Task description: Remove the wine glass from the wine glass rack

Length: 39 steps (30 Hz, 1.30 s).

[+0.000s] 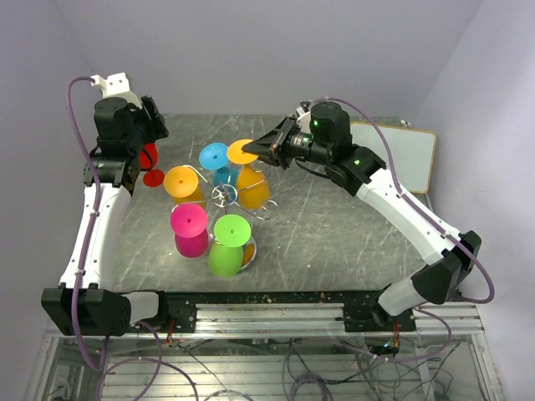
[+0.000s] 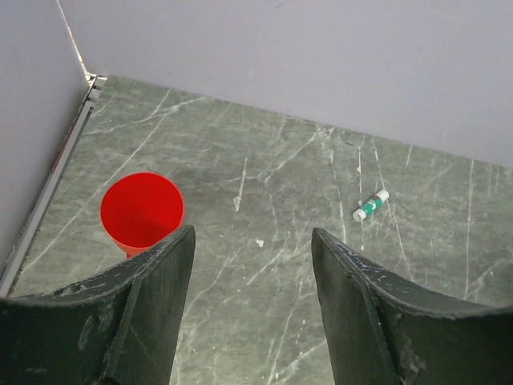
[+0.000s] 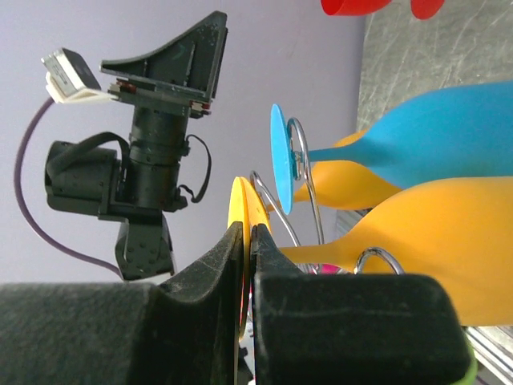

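The grey marbled desk (image 1: 334, 242) carries the wine glass rack (image 1: 222, 196) near its middle, with other coloured glasses (image 1: 190, 219) hanging upside down from its hooks. The orange wine glass (image 1: 252, 188) hangs on the rack's far right side. The right gripper (image 3: 250, 265) is pressed together on its flat foot. The left gripper (image 2: 252, 265) hangs spread at the desk's far left, beside a standing red glass (image 2: 141, 210). A small glue stick (image 2: 370, 205) lies near the back wall.
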### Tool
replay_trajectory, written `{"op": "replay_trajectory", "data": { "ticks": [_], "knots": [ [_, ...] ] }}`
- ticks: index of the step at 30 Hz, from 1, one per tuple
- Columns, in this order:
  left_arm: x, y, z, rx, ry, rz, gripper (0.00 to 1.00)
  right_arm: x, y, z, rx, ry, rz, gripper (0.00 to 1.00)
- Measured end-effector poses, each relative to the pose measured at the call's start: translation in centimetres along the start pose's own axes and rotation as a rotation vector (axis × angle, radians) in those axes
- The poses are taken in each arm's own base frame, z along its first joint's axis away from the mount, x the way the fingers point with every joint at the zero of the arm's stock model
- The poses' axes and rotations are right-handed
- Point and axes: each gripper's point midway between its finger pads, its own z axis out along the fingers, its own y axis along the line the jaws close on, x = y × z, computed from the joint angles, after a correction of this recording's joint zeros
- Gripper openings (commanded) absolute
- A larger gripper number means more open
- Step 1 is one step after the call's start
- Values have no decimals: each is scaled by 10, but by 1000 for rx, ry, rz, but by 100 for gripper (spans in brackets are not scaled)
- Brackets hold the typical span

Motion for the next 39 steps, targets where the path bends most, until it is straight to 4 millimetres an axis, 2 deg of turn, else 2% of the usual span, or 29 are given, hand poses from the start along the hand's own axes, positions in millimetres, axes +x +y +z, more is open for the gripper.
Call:
{"op": "replay_trajectory", "data": {
  "ticks": [6,9,14,17,18,21,24,29,32,36,39],
  "knots": [
    [0,0,0,0,0,0,70,-16,1,3,-3,-75,99,0],
    [0,0,0,1,0,0,70,-34,-8,2,-5,-144,177,0],
    [0,0,0,1,0,0,70,-74,-30,-13,0,-281,310,0],
    [0,0,0,1,0,0,70,-97,-41,-28,-8,-368,360,0],
    [0,0,0,1,0,0,70,-98,-44,-34,-10,-386,370,0],
    [0,0,0,2,0,-1,70,-122,-55,-57,-13,-474,385,0],
    [0,-1,0,4,1,-1,71,-136,-78,-86,-11,-566,363,0],
    [-1,5,0,-8,-1,-5,72,-127,-115,-112,25,-638,267,0],
    [-3,11,0,-24,-6,-9,72,-118,-124,-121,32,-648,196,0],
    [-5,10,-2,-21,-12,-2,76,-112,-113,-137,-4,-668,100,0],
    [-6,1,-8,-25,-24,34,79,-107,-91,-154,-68,-693,13,0]
  ]
}}
